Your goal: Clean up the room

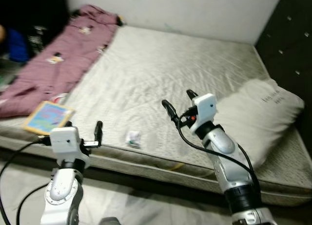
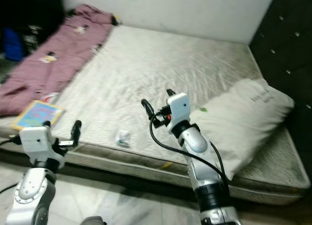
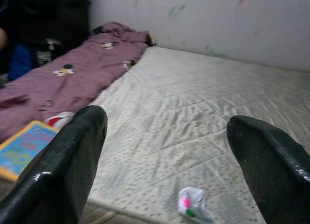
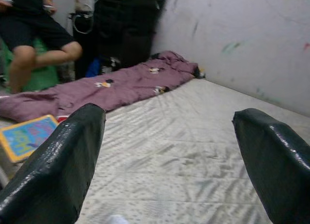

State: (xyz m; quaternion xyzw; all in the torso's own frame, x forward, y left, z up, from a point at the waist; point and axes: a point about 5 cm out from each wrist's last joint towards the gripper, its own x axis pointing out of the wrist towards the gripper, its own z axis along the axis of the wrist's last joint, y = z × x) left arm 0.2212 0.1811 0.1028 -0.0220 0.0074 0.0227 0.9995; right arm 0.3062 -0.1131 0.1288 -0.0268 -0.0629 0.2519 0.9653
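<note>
bed [image 1: 161, 74]: crumpled wrapper [image 1: 132, 138] lay near front edge
left tool [image 1: 85, 129]: wide open, empty
right tool [image 1: 178, 102]: wide open, empty

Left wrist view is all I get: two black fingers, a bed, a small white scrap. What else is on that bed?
Observer: A pale pillow lies at the mattress's right end.
Operator: Where's the other arm?
Observer: The right gripper is raised over the mattress, fingers apart, beside that pillow.
Operator: And the scrap?
Observer: The crumpled wrapper sits near the front edge, between the left gripper and the right one.
Operator: Anyone around?
Observer: A person's bare legs show beyond the purple blanket.
</note>
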